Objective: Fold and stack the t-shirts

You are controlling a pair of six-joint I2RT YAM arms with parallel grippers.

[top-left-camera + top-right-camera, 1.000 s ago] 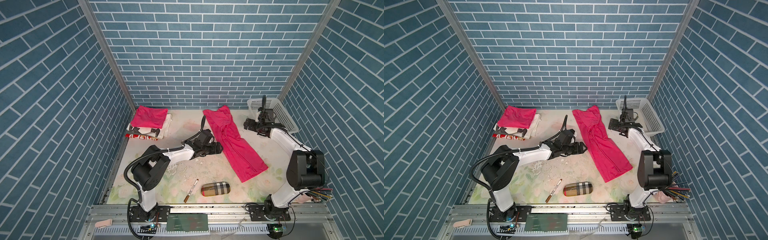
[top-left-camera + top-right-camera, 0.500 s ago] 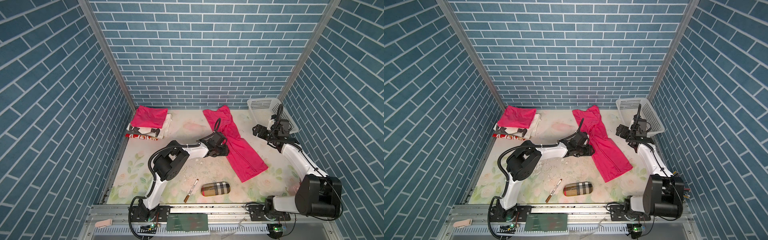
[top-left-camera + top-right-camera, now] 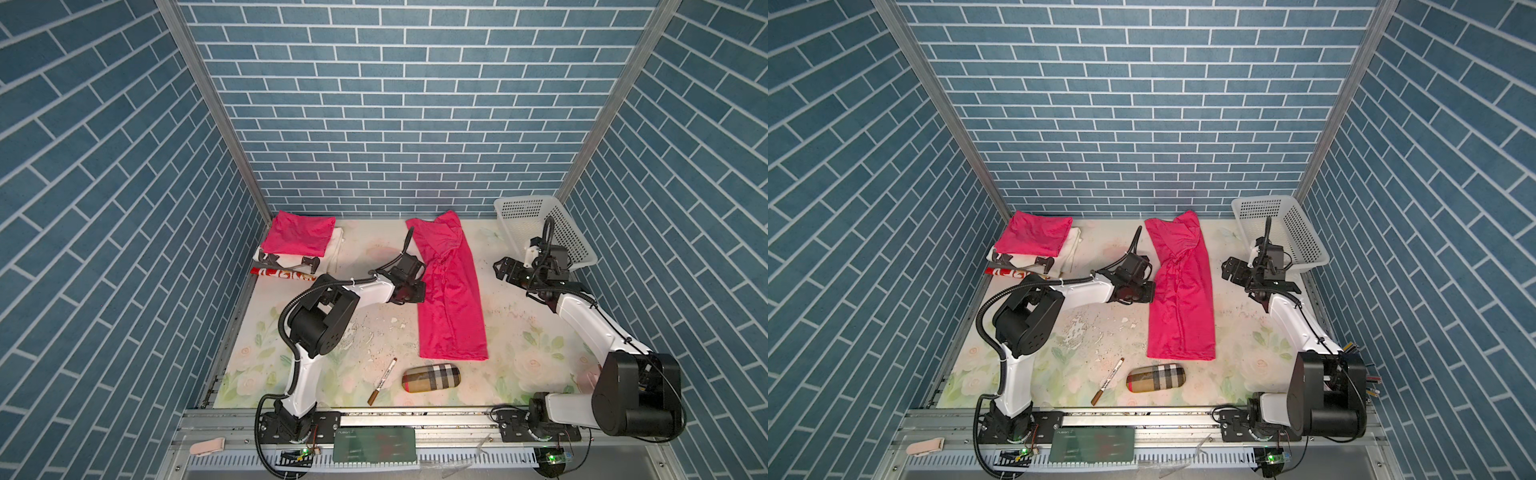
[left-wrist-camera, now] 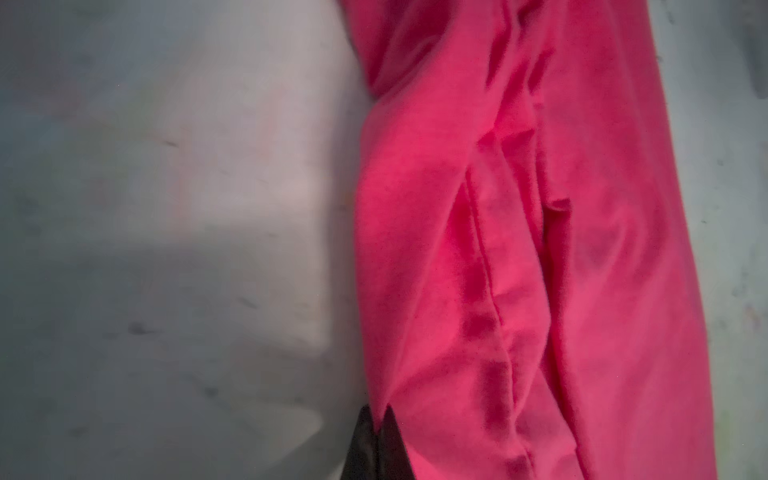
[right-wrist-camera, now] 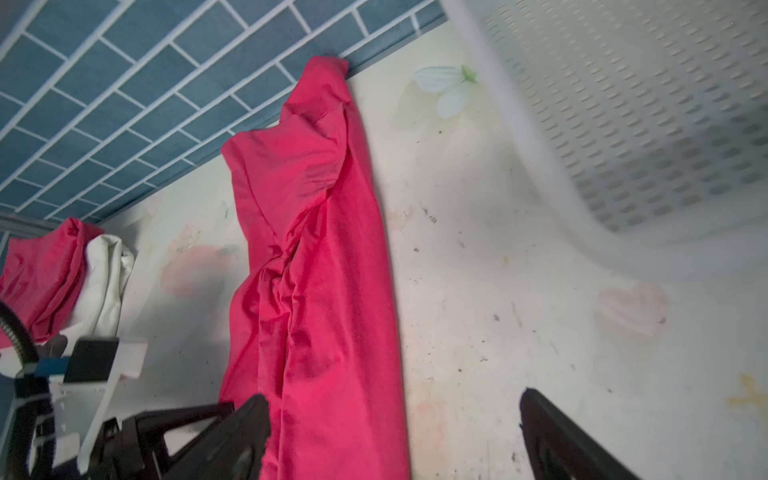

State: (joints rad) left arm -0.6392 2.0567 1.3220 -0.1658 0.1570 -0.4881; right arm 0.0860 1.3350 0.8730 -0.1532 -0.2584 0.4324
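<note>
Left wrist: left gripper (image 4: 377,417) pinches t-shirt (image 4: 519,249) edge; open table (image 4: 166,249) alongside.

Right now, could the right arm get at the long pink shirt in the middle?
Probably yes. The right gripper hangs open just beside the long pink shirt, with only bare table between them. The basket stands behind the gripper, out of the way.

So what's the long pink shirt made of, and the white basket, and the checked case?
The long pink t-shirt looks like thin, soft, matte fabric: it wrinkles and folds over itself. The white basket looks like hard plastic, with rows of small moulded holes in its walls. The plaid case seems covered in checked cloth or print; whether it is stiff underneath doesn't show.
</note>
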